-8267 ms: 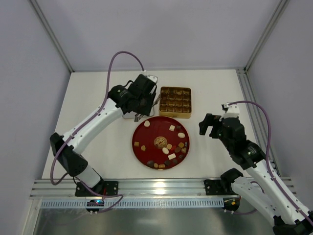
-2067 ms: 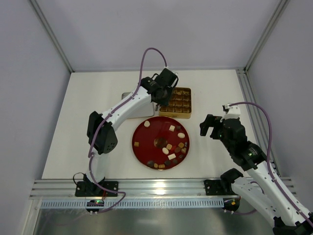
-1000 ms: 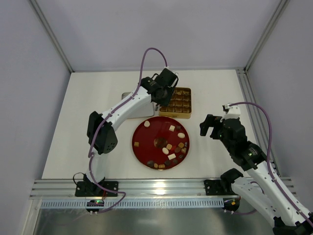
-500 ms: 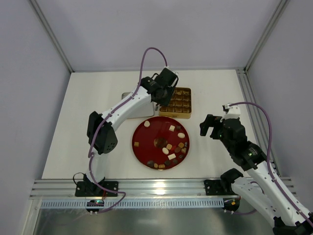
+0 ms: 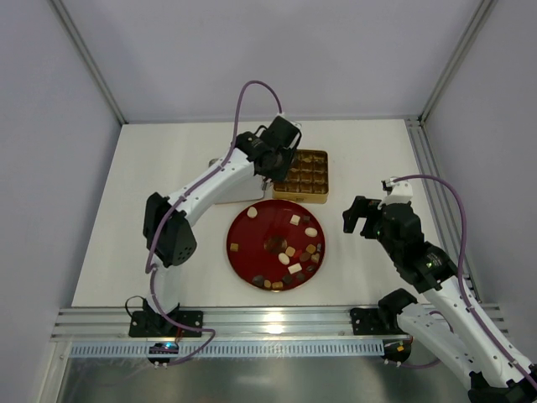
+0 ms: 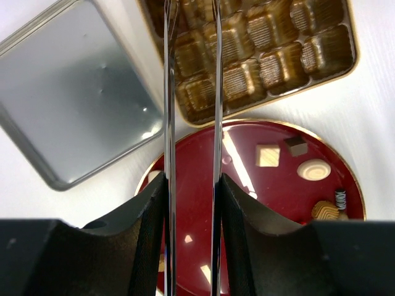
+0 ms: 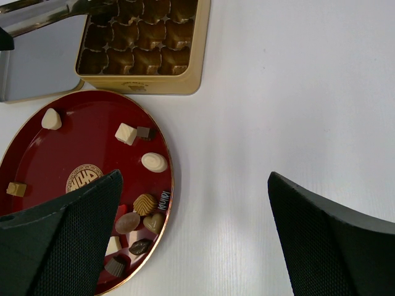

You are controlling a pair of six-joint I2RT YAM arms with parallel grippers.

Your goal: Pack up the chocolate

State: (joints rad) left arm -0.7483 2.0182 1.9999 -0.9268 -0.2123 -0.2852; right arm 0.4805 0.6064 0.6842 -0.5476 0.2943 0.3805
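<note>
Mingling brown and cream chocolate [image 7: 153, 161]

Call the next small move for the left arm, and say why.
Probably move the left gripper from over the tin to the left, past the grey tray. Its jaws stand apart above the tin with nothing visible between them. The tips are cut off in the wrist view, so a held piece can't be ruled out.
</note>
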